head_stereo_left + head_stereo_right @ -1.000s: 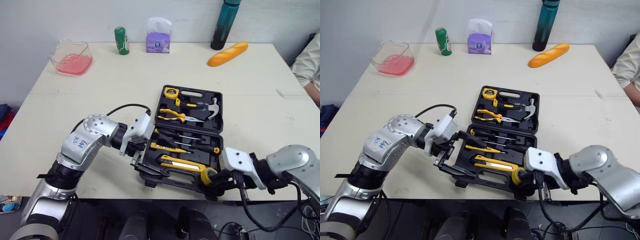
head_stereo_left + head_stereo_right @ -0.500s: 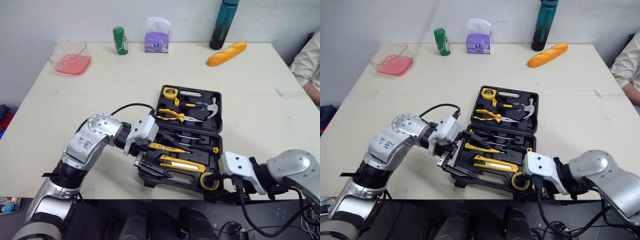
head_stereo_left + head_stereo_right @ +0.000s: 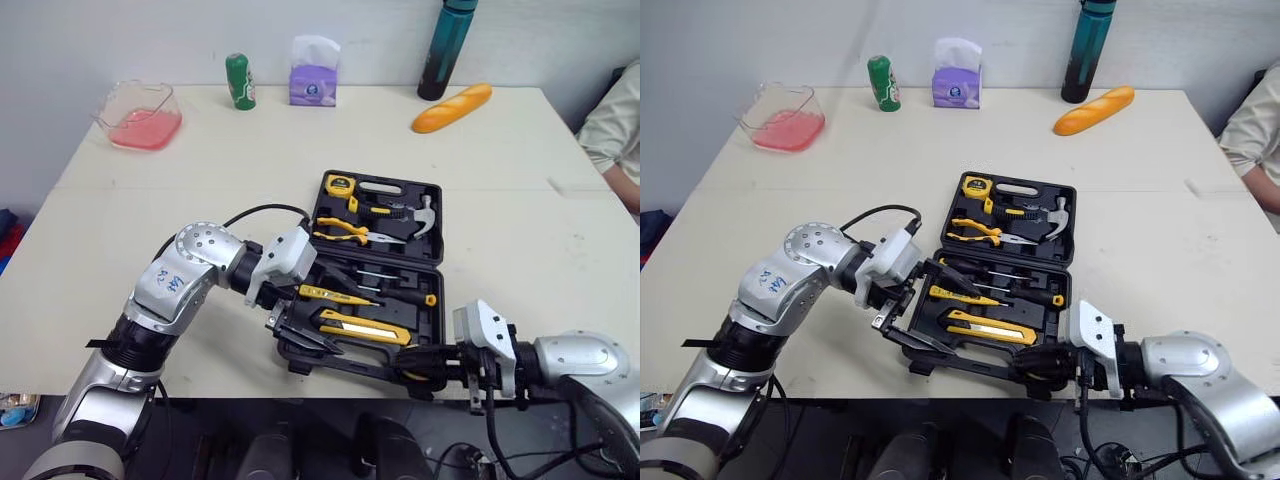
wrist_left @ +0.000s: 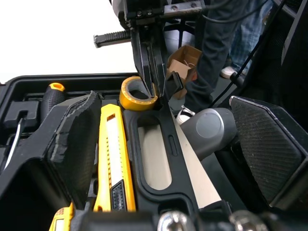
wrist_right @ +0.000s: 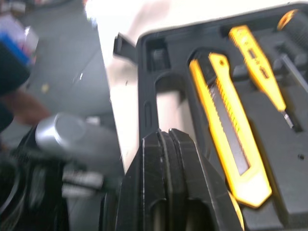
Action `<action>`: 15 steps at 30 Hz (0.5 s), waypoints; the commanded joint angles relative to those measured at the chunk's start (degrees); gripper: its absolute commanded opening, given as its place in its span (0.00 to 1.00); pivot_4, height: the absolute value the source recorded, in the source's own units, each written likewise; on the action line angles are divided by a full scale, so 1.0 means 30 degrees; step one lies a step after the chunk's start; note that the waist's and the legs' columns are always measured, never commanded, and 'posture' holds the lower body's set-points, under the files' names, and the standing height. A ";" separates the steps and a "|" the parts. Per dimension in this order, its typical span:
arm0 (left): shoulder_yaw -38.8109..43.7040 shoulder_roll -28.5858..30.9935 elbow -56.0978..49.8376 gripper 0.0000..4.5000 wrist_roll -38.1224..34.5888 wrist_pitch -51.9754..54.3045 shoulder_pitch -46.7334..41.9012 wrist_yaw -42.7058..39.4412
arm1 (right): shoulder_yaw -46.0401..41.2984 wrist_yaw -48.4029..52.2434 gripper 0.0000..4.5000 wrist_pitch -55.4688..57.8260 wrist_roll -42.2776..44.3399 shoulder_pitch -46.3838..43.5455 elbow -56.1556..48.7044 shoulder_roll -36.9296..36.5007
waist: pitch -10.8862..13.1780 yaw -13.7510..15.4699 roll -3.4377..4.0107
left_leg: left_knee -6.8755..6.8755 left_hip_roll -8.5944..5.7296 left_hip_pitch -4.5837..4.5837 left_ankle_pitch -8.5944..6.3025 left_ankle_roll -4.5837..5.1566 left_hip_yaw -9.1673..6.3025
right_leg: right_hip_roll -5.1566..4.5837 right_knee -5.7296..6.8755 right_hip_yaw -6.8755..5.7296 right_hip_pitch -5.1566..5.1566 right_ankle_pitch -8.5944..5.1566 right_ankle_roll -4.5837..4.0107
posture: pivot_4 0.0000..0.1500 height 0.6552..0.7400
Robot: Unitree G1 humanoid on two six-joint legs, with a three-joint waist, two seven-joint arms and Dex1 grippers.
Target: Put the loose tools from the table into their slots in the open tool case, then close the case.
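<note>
The black tool case (image 3: 437,240) lies open at the table's front. Its lid holds a tape measure (image 3: 341,184), pliers (image 3: 345,231) and a hammer (image 3: 425,213). The near tray holds a yellow utility knife (image 3: 365,329), a yellow tester (image 3: 335,294) and a black-handled screwdriver (image 3: 405,295). My left gripper (image 3: 305,335) is open, straddling the tray's front-left rim by the handle slot (image 4: 154,149). My right gripper (image 3: 412,360) reaches in from the front right. It is shut on nothing, over a yellow tape roll (image 4: 132,98) at the tray's front-right corner.
Along the table's far edge stand a clear dish of pink stuff (image 3: 140,115), a green can (image 3: 239,80), a purple tissue box (image 3: 314,72), a teal bottle (image 3: 445,50) and a bread loaf (image 3: 452,107). A person's sleeve (image 3: 615,125) shows at the right.
My right arm has shifted a little and turned, and the tape roll lies low at the tray's front corner. The left gripper has barely shifted.
</note>
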 commanded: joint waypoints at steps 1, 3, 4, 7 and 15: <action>-0.0033 -0.0017 -0.0109 1.00 0.0009 -0.0154 -0.0289 -0.0177 | 0.0175 0.0064 0.01 -0.1956 -0.0785 0.0928 0.0961 0.0562 | 0.0000 0.0020 0.0000 | -0.0001 -0.0001 0.0000 0.0000 0.0000 0.0000 | 0.0000 0.0000 0.0001 0.0000 0.0000 0.0000 | 1.00 0.91; -0.0036 -0.0078 0.0073 1.00 0.0116 -0.0264 -0.0465 -0.0181 | 0.0587 0.0222 0.01 -0.2976 -0.1495 0.1309 0.1757 0.0738 | 0.0000 0.0016 -0.0001 | -0.0003 -0.0007 -0.0004 0.0000 0.0001 0.0002 | -0.0006 -0.0006 0.0002 0.0000 0.0000 0.0000 | 1.00 0.91; -0.0019 -0.0083 0.0146 1.00 0.0159 -0.0326 -0.0550 -0.0203 | 0.0872 0.0064 0.01 -0.3619 -0.2074 0.1379 0.2530 0.0945 | 0.0000 0.0006 -0.0001 | -0.0002 -0.0008 -0.0002 0.0000 0.0002 0.0005 | -0.0004 -0.0006 0.0003 0.0000 0.0000 0.0000 | 1.00 0.91; 0.0021 -0.0101 0.0307 1.00 0.0229 -0.0465 -0.0667 -0.0297 | 0.1352 -0.0396 0.01 -0.4927 -0.3011 0.1356 0.4701 0.1660 | -0.0007 -0.0018 -0.0012 | -0.0004 -0.0003 0.0022 0.0000 0.0001 0.0008 | 0.0003 -0.0001 0.0005 0.0014 0.0000 0.0000 | 1.00 0.91; 0.0216 -0.0088 0.0778 1.00 0.0366 -0.0940 -0.0856 -0.0328 | 0.1546 -0.0055 0.01 -0.6254 -0.2796 0.1506 0.7374 0.2109 | -0.0072 -0.0044 -0.0120 | -0.0006 0.0013 0.0094 -0.0005 -0.0008 0.0016 | -0.0007 0.0006 0.0048 0.0069 -0.0003 -0.0006 | 1.00 0.91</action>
